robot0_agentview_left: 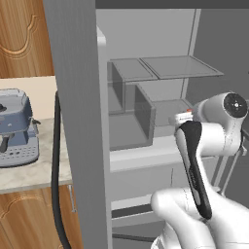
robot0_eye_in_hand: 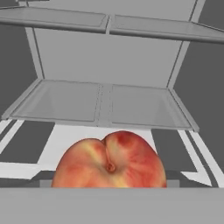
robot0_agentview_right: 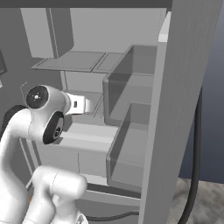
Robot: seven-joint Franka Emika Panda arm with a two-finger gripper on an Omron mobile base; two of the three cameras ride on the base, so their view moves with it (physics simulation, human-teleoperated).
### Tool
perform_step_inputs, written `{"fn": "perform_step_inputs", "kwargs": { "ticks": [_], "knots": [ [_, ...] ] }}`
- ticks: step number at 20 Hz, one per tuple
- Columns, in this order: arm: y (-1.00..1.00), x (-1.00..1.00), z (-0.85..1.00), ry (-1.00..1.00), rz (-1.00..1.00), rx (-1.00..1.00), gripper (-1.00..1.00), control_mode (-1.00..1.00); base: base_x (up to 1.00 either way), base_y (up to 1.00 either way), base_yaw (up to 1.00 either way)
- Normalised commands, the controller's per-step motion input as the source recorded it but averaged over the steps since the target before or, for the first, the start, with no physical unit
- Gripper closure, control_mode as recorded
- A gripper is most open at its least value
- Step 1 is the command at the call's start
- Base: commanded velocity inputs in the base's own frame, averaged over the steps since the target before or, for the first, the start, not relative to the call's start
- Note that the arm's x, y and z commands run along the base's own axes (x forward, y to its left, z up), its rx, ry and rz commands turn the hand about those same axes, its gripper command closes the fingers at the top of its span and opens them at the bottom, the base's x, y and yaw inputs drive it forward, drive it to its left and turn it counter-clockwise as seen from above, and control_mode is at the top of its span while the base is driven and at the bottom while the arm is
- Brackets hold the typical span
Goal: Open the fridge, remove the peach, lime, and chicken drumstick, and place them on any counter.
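Note:
The fridge (robot0_agentview_left: 78, 97) stands open, its grey door (robot0_agentview_right: 183, 87) swung out with door bins on it. My arm reaches inside at mid height, and the white hand (robot0_agentview_right: 81, 104) (robot0_agentview_left: 182, 116) points toward the back wall. In the hand view the peach (robot0_eye_in_hand: 109, 159), orange-red with a yellow patch, sits very close at the bottom centre and hides my fingertips. It hangs in front of a glass shelf (robot0_eye_in_hand: 105, 103), and my gripper looks shut on it. The lime and the chicken drumstick are out of view.
A blue-grey coffee machine (robot0_agentview_left: 17, 126) stands on the counter (robot0_agentview_left: 29, 177) left of the fridge. A dark handle (robot0_agentview_left: 56, 185) runs down the door edge. A corner of counter (robot0_agentview_right: 205, 201) lies right of the other door. Glass shelves (robot0_agentview_left: 165, 68) are above the hand.

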Motion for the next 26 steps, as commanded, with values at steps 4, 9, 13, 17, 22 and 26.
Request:
{"fn": "perform_step_inputs", "kwargs": {
  "ticks": [4,9,13,17,22,26],
  "knots": [
    [0.42,-1.00,0.79,0.00,0.00,0.00,1.00,-1.00,0.00,0.00,0.00],
    [0.30,-1.00,0.69,0.00,0.01,0.00,1.00,-1.00,0.00,0.00,0.00],
    [0.26,-0.84,0.04,0.08,0.21,0.02,1.00,-1.00,0.00,0.00,0.00],
    [0.10,-0.26,0.00,0.09,0.13,0.01,1.00,-1.00,0.00,0.00,0.00],
    [0.00,0.00,0.00,0.00,0.00,0.00,1.00,-1.00,0.00,0.00,0.00],
    [0.00,-0.18,0.00,0.02,0.00,0.00,1.00,-1.00,0.00,0.00,0.00]
  ]
}}
